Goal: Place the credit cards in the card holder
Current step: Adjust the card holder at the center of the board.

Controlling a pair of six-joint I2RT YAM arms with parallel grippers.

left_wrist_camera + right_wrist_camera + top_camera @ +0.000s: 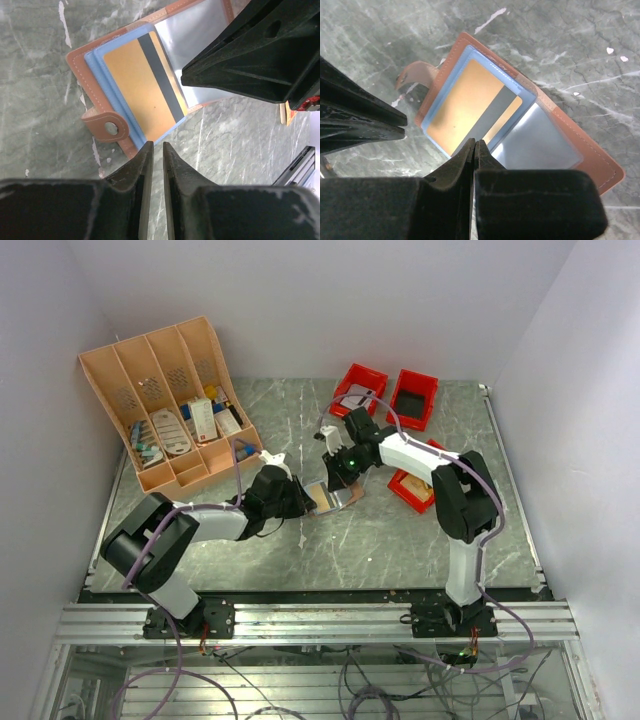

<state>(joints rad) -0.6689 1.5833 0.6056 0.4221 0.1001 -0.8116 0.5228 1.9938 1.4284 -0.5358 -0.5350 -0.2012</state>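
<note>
Card holder [80,75] lying open, orange card [132,85] inside — dark stripe [161,80] up

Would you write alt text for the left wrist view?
An open tan card holder lies on the grey table, an orange card with a black stripe on its blue sleeve. The left gripper, fingers narrowly apart, points at its edge; the right gripper fills the upper right.

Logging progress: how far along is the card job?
Done: the card holder lies open, an orange card on a blue layer inside it. In hand: the shut right gripper points at that card's edge; the left gripper holds nothing. Left: whether it is fully sleeved, or more cards wait, I cannot tell.
</note>
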